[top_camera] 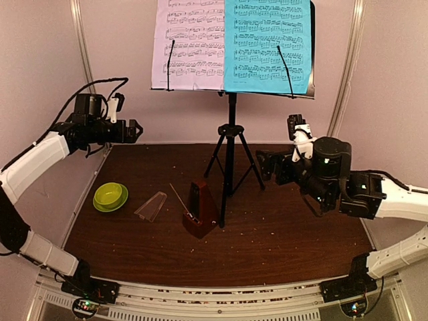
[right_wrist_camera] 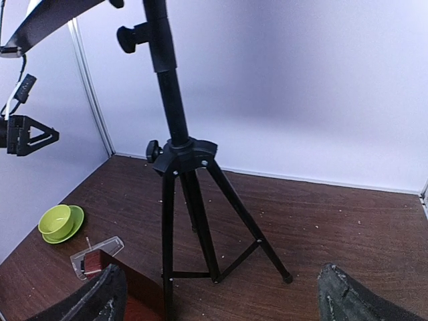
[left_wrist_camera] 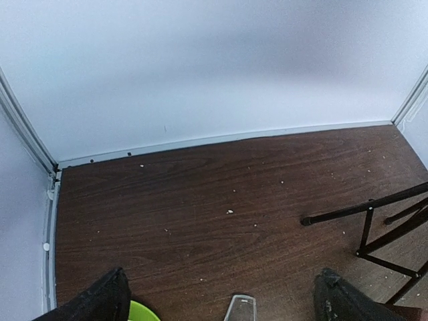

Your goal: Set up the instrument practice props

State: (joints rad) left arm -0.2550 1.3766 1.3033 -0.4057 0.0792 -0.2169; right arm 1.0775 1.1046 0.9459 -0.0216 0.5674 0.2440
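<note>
The black music stand (top_camera: 229,150) stands on its tripod at the table's back centre, with the white sheet (top_camera: 187,43) and the cyan sheet (top_camera: 267,47) side by side on its desk under two clip arms. In front of it stands the brown metronome (top_camera: 200,208), uncovered, its pendulum leaning left. Its clear cover (top_camera: 152,205) lies flat to the left. My left gripper (top_camera: 136,130) hangs open high over the table's left side. In its wrist view the left gripper (left_wrist_camera: 221,304) holds nothing, and the cover's tip (left_wrist_camera: 241,309) shows below. My right gripper (right_wrist_camera: 221,301) is open and faces the tripod (right_wrist_camera: 190,200).
A lime-green bowl (top_camera: 110,196) on a saucer sits at the left of the table, next to the clear cover. White walls close in the back and both sides. Small crumbs dot the dark wooden tabletop (top_camera: 287,227).
</note>
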